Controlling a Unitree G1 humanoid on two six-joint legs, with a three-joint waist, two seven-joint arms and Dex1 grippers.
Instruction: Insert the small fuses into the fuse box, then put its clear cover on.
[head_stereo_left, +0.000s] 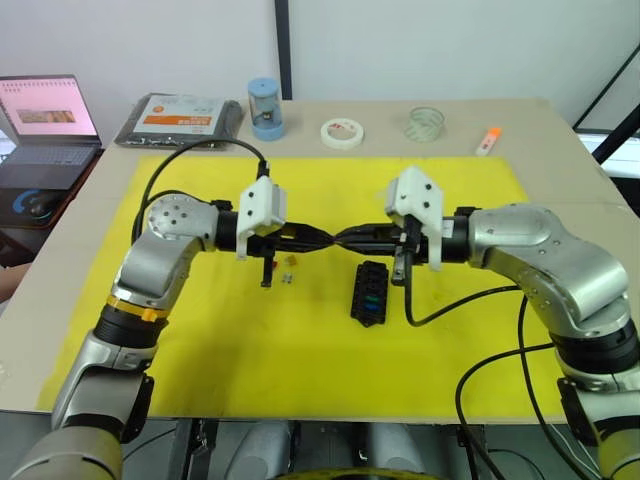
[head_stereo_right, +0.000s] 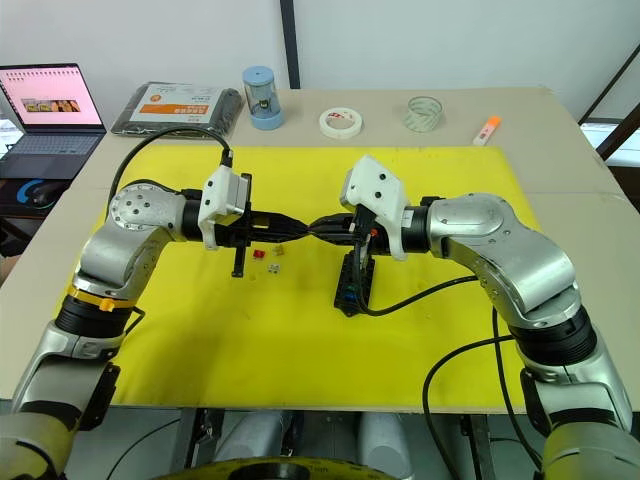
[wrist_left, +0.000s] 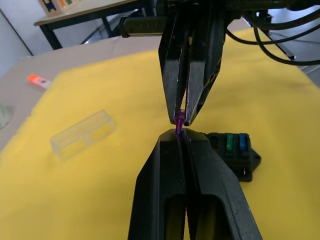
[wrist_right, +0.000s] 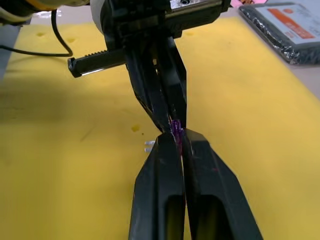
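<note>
Both grippers meet tip to tip over the middle of the yellow mat (head_stereo_left: 200, 340), pinching the same tiny purple blade fuse (wrist_left: 179, 121) between them. The left gripper (wrist_left: 181, 136) has its black fingers pressed together around one end of the fuse, and the right gripper (wrist_right: 176, 136) is squeezed down on the other end, so the fuse hangs in the air with a claw on each side. Neither claw has any real gap, just the sliver the fuse fills.

Right below the meeting point, a bit toward the robot's right, sits the small black plastic fuse box (head_stereo_left: 370, 294) flat on the mat, with a green and a blue fuse already seated in its slots. A couple of loose little fuses (head_stereo_right: 268, 254), one red and one pale, lie on the mat just beside the left gripper's tips. The clear rectangular plastic cover (wrist_left: 83, 134) lies on the mat by itself, well apart from the box.

Along the back edge of the table, off the mat: a black packet with an orange label (head_stereo_left: 180, 118), a blue cylinder (head_stereo_left: 266, 108), a white tape roll (head_stereo_left: 342, 132), a clear tape roll (head_stereo_left: 425, 123) and an orange marker (head_stereo_left: 487, 141). An open laptop (head_stereo_left: 45, 120) is off to the robot's left.
</note>
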